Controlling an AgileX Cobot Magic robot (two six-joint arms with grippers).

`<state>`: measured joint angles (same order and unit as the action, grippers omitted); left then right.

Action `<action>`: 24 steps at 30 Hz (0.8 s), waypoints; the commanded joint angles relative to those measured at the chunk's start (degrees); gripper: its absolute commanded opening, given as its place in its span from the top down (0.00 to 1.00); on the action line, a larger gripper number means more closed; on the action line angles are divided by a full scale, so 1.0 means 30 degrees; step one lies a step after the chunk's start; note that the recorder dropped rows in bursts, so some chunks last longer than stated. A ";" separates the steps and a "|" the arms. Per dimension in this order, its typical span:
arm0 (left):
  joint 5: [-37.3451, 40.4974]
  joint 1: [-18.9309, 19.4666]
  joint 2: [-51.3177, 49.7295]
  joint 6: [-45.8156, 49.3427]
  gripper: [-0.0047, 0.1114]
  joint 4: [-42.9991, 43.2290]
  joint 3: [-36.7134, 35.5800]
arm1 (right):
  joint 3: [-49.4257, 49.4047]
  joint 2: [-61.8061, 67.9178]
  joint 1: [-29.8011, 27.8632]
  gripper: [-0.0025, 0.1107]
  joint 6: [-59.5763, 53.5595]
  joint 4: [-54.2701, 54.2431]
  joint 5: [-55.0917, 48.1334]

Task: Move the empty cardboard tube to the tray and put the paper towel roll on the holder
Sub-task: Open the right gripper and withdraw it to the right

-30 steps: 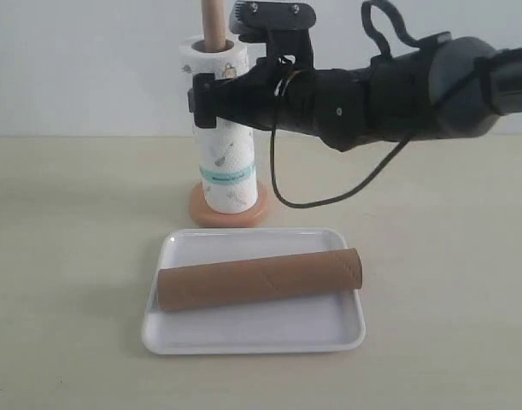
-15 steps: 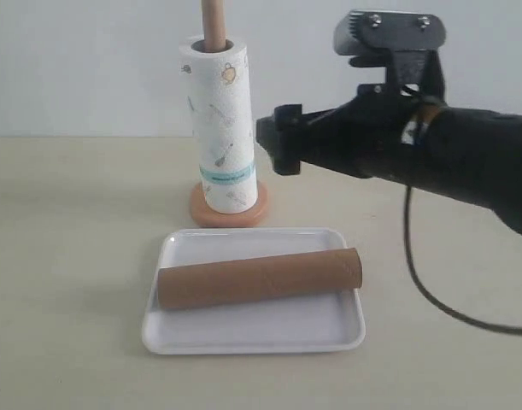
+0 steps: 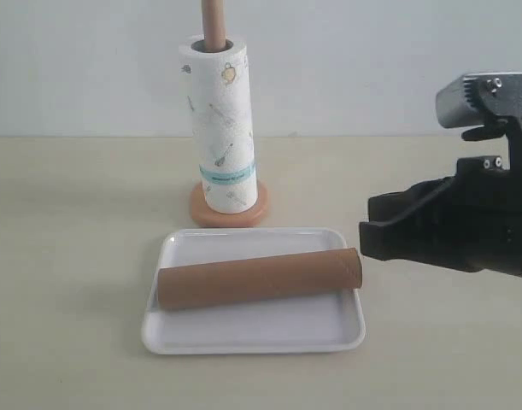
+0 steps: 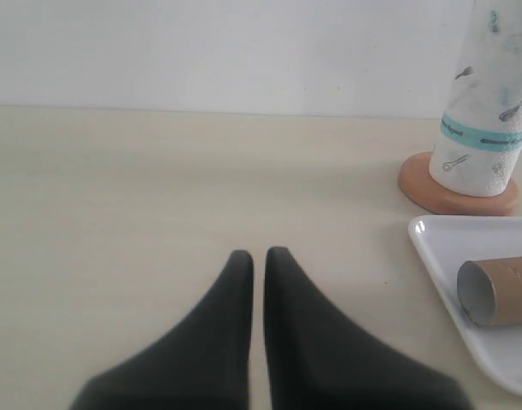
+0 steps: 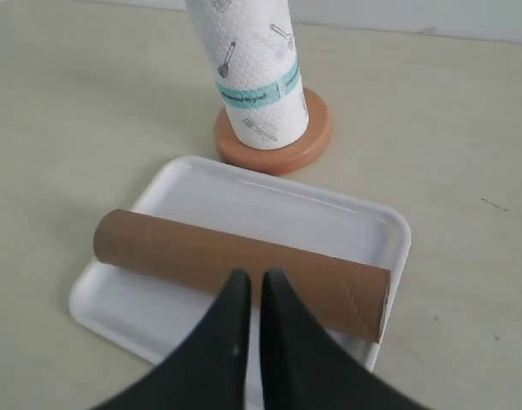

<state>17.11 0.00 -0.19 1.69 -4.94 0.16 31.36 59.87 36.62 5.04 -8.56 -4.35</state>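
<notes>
In the exterior view, a shallow white rectangular plastic tray with rounded corners [image 3: 252, 331] lies on the pale beige tabletop [image 3: 73, 213]. It holds one thing, a long hollow brown cardboard tube [image 3: 261, 278] lying on its side along the tray's length, with its ends reaching close to the two short rims. Just behind the tray stands a light orange-brown wooden holder [image 3: 229, 219] with a round disc base. A thick white embossed paper towel roll [image 3: 219, 128] sits upright on it, threaded over the pole, whose tip rises out of the roll's core. The black right claw [image 3: 370, 239] is at the right, its tip near the tube's right-hand end, and nothing stands between it and the tray. From this side I cannot tell whether it touches anything. In the left wrist view, the left claw [image 4: 259, 256] has its two dark fingers pressed together over bare tabletop, pinching nothing. The tray corner, an open end of the tube and the foot of the roll on its base are off to one side, well apart from it. In the right wrist view, the right claw's fingers are pressed together too, empty, and seen in front of the tube's middle. The roll carries small utensil drawings and a teal band near its lower end. The band's print is too small to read.
</notes>
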 commanded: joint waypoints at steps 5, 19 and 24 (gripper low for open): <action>0.0024 0.0020 0.0065 0.0048 0.92 0.0009 -0.0054 | -0.0060 -0.0319 -0.0034 0.94 -0.0006 -0.0024 -0.0171; 0.0024 0.0020 0.0065 0.0048 0.92 0.0009 -0.0054 | -0.3699 -0.7234 -0.1362 0.94 -0.1680 0.0465 0.4706; -0.0054 0.0020 0.0065 0.0048 0.92 0.0009 -0.0054 | -0.8904 -1.1726 -0.5855 0.94 0.2394 0.0465 0.5528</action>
<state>17.11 0.00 -0.19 1.69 -4.94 0.16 9.65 30.04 23.93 8.30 -7.37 11.37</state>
